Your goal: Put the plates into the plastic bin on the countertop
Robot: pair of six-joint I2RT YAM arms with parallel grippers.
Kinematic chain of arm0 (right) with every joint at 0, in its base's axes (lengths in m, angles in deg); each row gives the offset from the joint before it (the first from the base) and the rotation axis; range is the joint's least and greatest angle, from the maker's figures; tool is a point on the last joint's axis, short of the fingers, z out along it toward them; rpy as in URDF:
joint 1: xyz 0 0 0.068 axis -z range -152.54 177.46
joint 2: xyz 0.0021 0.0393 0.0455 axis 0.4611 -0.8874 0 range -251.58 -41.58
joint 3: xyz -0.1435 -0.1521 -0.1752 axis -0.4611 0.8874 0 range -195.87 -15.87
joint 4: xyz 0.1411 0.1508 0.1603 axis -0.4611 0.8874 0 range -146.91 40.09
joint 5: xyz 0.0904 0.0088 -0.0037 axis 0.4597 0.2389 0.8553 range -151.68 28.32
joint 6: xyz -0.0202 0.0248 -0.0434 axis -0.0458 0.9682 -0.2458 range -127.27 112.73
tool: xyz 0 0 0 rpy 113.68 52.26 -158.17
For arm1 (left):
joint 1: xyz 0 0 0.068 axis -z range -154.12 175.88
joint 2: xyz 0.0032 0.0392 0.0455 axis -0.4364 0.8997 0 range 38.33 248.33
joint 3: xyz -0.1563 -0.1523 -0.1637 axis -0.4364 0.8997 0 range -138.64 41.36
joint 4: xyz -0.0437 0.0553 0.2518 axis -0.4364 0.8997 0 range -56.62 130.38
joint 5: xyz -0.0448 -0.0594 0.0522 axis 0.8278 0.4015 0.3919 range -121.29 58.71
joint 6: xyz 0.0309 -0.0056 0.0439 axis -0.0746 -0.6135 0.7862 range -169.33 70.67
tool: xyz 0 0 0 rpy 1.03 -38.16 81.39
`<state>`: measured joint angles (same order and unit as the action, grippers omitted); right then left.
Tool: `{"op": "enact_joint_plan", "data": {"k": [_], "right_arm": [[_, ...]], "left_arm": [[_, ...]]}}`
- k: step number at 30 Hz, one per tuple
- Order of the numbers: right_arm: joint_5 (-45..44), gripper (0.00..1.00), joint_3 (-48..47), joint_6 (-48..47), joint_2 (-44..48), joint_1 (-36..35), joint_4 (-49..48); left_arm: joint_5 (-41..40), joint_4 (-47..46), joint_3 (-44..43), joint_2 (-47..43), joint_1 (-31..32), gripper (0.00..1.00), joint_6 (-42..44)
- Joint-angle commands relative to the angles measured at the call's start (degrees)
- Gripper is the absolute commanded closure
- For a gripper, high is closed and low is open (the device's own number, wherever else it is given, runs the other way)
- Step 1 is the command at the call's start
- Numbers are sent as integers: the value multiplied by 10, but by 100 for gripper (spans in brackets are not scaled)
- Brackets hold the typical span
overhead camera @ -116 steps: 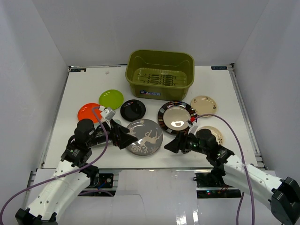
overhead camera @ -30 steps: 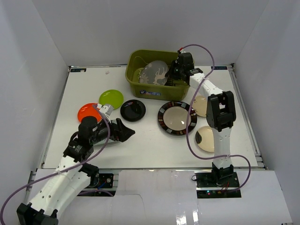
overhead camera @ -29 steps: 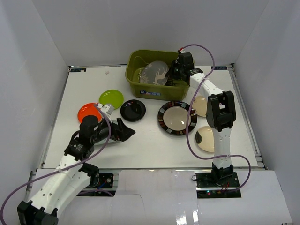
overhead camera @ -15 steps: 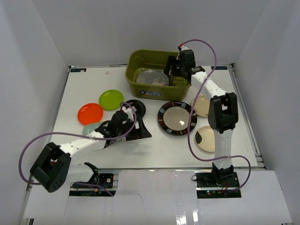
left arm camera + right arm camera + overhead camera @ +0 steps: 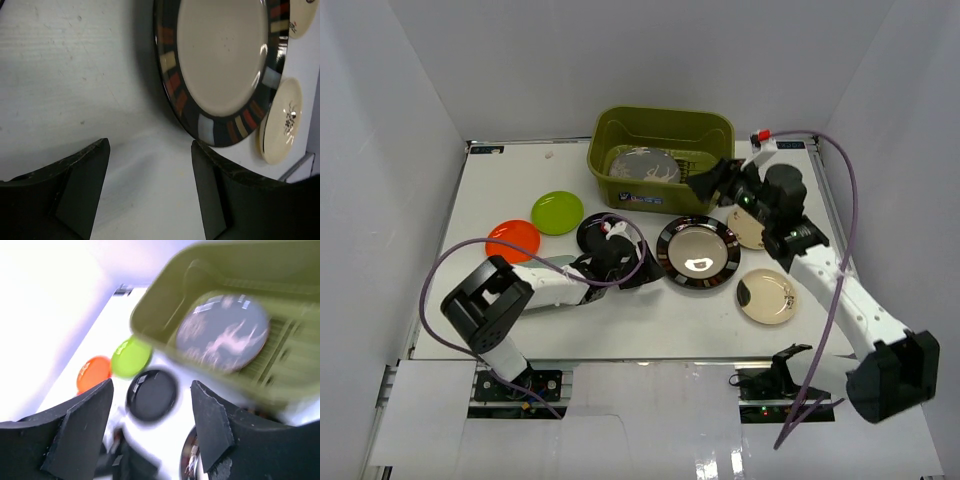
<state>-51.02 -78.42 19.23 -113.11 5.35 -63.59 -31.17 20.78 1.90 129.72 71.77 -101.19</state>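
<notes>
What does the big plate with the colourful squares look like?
The big plate is round and glossy, like glazed pottery: cream-gold middle, black rim with red, orange, tan and grey squares. It lies flat on the white countertop, near the green bin. The open left gripper sits beside its edge, not touching.

Right wrist view was motion-blurred, olive-green plastic bin (image 5: pixel 210 265) cropped top-right. Left wrist view cropped large dark-rimmed gold-centred plate (image 5: pixel 220 55) at top.
</notes>
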Motion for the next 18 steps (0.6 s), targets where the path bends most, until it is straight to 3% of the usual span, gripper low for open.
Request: {"op": "enact_joint_plan", "data": {"k": [1,7,10,11,14,15,17,18], "right_arm": [[22,32,132,36,78,-16,-67],[31,35,346,105,262,-39,-71],[17,35,389,112,348,-42,-25],[10,35,394,113,363,-43,-13],[7,34,406,115,403,-43,22],[8,35,407,115,408,-43,32],[4,32,403,103,420,-43,62],[2,29,404,100,423,-43,66]], "left_arm": [[-72,-56,-35,39,6,24,-34],[-92,-121,-68,117,11,35,-34],[-102,-131,-83,149,11,45,-40],[-105,-140,-82,153,11,50,-41],[-117,-145,-77,159,11,76,-52],[-119,-145,-74,155,11,90,-53],[-124,-146,-52,130,11,100,-53],[-126,-146,-42,117,11,100,-53]]}}
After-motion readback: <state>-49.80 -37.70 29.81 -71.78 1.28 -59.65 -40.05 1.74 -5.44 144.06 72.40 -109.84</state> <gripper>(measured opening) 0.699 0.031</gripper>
